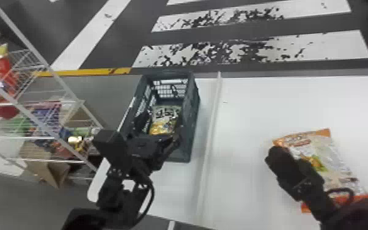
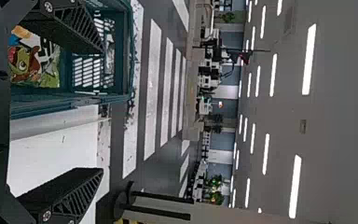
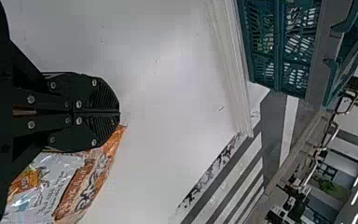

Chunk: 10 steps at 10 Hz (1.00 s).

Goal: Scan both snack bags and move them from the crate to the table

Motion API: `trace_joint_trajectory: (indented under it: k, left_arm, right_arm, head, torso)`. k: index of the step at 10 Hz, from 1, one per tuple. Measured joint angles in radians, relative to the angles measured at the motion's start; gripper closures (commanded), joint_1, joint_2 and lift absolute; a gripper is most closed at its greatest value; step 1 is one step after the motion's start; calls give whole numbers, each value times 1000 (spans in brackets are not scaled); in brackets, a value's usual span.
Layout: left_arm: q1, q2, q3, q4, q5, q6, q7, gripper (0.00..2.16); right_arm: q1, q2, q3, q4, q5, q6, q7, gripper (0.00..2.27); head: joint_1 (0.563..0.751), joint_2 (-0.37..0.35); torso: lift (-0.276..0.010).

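Right jaws closed; snack bag [image 1: 336, 162] glossy, crinkled, silvery-white with orange ends.

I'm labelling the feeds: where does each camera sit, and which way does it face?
Head view: on the head, facing forward and down at table and crate; left arm, right arm show.
Left wrist view: on that wrist, facing over the crate and striped floor; left hand, open.
Right wrist view: on that wrist, facing across the table past the crate; right hand, shut.
Head and right wrist views share the orange snack bag.
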Motion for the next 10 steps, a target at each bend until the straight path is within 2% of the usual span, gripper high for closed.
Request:
trace_joint_trajectory:
  k: [5, 10]
  left_arm:
    - [-4, 7, -2, 2, 2, 3, 0, 100]
    - [-10, 7, -4, 10, 2, 7, 0, 100]
  right_arm:
    - [-17, -11, -34, 1, 0, 29, 1, 2246]
    - [2, -53, -56, -3, -1, 18, 10, 2246]
  head:
    - [695, 263]
    - [695, 230]
  torso:
    - [-88]
    - [-88]
